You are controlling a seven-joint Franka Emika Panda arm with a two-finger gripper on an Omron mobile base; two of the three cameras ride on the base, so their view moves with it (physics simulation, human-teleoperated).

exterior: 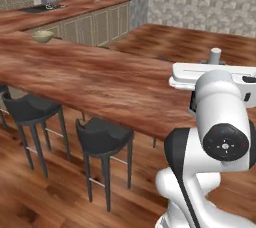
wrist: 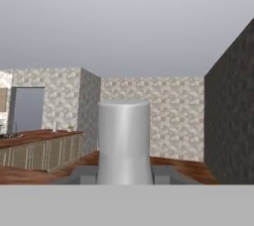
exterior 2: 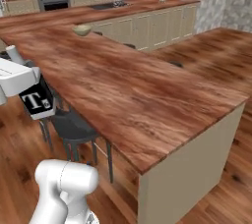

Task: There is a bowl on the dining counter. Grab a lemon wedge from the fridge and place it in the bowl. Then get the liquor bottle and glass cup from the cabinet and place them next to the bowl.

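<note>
bowl: the bowl (exterior: 43, 36) sits far left on the dining counter (exterior: 100, 79), well apart from the arm.
held thing: a pale grey cylinder (wrist: 123, 141) rises between the gripper (wrist: 123, 176) fingers, probably the glass cup or the bottle's neck; the view is too close to say.
jaws: part closed, pinching its sides.
handling: stiff, smooth, likely slippery and breakable; a hold around the middle looks safest.

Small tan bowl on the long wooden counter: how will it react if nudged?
The tan bowl looks small and shallow, so probably light, sliding easily on the smooth wooden counter. Low and wide, it seems unlikely to tip.
</note>
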